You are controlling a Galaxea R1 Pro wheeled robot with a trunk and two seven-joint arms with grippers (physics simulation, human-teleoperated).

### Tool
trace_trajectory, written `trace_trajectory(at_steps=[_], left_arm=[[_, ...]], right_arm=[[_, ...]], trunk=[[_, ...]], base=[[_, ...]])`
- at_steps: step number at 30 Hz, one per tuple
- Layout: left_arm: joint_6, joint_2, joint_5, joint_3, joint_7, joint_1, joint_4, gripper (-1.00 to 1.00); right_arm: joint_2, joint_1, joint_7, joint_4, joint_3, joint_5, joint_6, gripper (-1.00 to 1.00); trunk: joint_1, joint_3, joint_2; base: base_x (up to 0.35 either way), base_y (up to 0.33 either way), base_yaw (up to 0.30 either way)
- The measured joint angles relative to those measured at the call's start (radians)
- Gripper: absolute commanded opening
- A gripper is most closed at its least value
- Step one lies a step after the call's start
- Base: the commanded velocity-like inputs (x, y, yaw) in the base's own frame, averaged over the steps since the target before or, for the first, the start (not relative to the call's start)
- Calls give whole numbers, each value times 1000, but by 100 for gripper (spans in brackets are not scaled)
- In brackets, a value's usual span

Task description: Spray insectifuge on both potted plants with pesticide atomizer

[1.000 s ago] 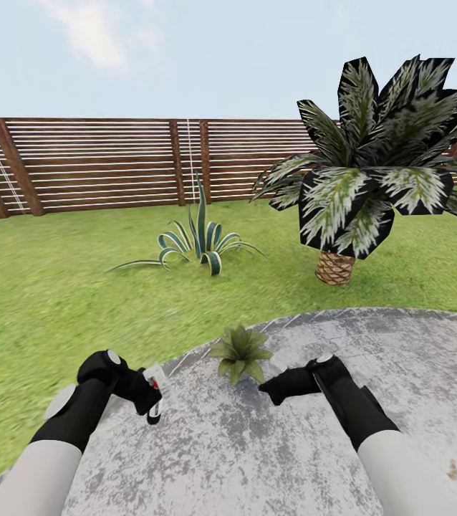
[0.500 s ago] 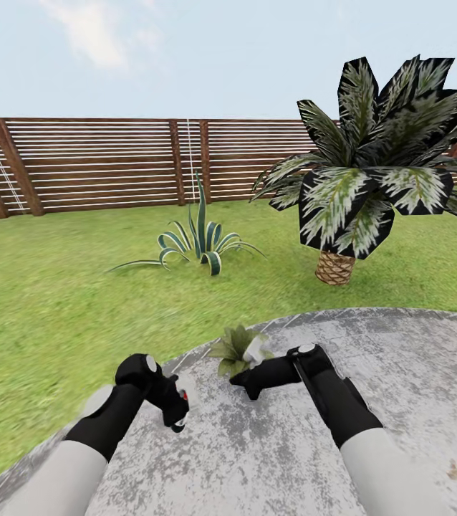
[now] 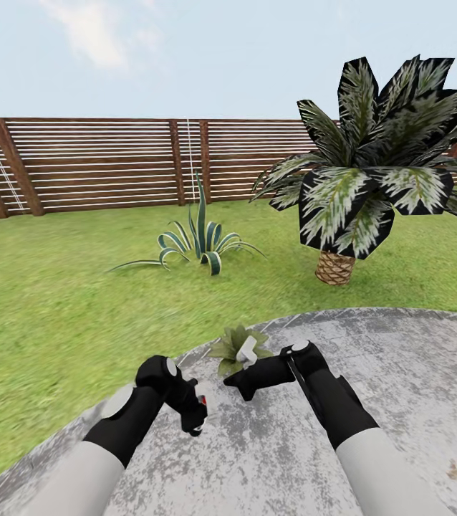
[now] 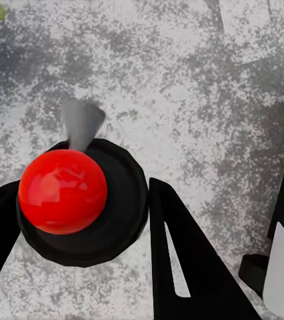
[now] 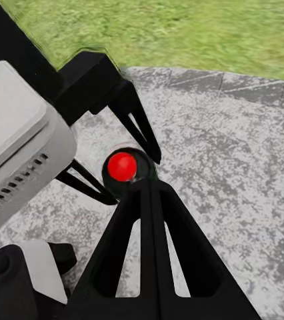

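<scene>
Left pincer point(image 3: 194, 416) is gripping the atomizer point(image 3: 199, 410) upright, red cap up, over the paving point(image 3: 400, 344); it's sliding rightward toward the plant point(image 3: 237, 350) at one o'clock. Right pincer point(image 3: 241, 383): empty.

Quick headcount: one small potted plant point(image 3: 238, 349), one striped agave point(image 3: 198, 246), one big palm point(image 3: 372, 172), one brown slatted fence point(image 3: 99, 163), one round grey paved patch point(image 3: 400, 373). Two robot arms, so two tools: left tool point(image 3: 194, 412) and right tool point(image 3: 241, 380). One pesticide atomizer point(image 4: 72, 200) with one red cap.
</scene>
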Motion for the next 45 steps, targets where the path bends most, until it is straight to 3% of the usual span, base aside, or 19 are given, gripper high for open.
trace_trajectory(at_steps=[4,20,45], left_arm=[[-1,-4,2,-16,0,0,-1,-100],[-2,-36,4,-16,0,0,-5,-100],[-2,-38,5,-15,-27,0,-58,-100]], right_arm=[[-1,0,0,0,0,0,0,-100],[-2,0,0,0,2,0,0,-100],[-3,0,0,0,20,0,0,-100]], trunk=[[0,0,0],[0,0,0],[0,0,0]], base=[[0,0,0],[0,0,0],[0,0,0]])
